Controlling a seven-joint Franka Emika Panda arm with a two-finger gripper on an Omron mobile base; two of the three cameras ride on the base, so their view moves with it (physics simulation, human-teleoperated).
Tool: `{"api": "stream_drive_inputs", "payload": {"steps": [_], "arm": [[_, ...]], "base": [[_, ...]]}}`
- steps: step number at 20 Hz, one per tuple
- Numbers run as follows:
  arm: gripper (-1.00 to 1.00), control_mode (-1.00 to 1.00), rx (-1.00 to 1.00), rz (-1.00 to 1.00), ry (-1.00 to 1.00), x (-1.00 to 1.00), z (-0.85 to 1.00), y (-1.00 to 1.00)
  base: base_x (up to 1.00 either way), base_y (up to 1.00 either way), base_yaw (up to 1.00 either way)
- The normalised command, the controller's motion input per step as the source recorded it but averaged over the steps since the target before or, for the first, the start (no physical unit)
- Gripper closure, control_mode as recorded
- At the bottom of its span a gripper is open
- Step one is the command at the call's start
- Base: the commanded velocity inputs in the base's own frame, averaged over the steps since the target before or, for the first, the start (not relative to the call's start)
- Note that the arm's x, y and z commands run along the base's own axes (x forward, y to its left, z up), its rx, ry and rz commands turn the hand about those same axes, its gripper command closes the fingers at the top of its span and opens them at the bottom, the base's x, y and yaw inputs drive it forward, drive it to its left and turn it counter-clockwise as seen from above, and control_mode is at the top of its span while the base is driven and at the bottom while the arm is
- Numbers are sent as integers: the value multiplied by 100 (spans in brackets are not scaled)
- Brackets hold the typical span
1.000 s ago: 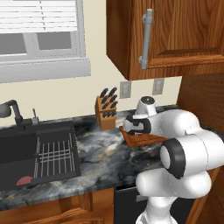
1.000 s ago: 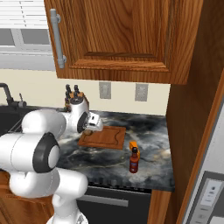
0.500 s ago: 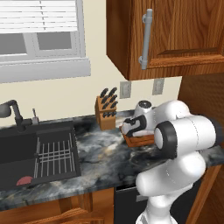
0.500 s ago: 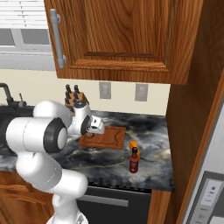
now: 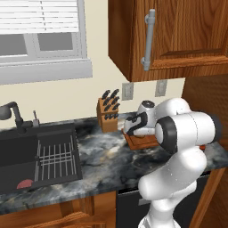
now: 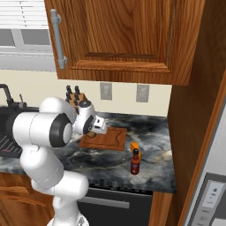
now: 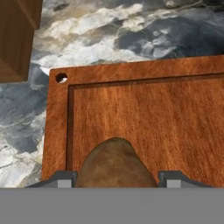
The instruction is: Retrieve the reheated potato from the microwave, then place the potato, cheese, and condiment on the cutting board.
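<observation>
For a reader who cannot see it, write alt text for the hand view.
A brown potato sits between the gripper's two finger tips, over a reddish-brown cutting board with a rim groove and a corner hole. The board lies on a dark marbled counter.

I see a dark marbled worktop (image 6: 106, 161) running under the wall cabinets. On it lies the cutting board (image 6: 110, 139), flat, groove near its rim, a hole at one corner. Just beside its right end sit the cheese (image 6: 134, 145) and the condiment (image 6: 135, 162) bottle, upright. A knife block (image 5: 108, 115) stands at the wall, and the sink (image 5: 26, 156) is set into the left end.
</observation>
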Motion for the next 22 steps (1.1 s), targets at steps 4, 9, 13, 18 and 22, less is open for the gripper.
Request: {"api": "stream_drive_inputs", "payload": {"steps": [4, 9, 13, 18, 22], "arm": [[100, -100, 2, 0, 0, -9, -33, 0], [100, -100, 0, -1, 0, -13, -32, 0], [-100, -100, 0, -2, 2, -10, -29, 5], [-100, -100, 0, -5, 1, -4, -15, 1], [-100, -100, 0, -7, 0, -14, -8, 0]], "base": [[0, 0, 0], [0, 0, 0], [0, 0, 0], [0, 0, 0], [0, 0, 0]]}}
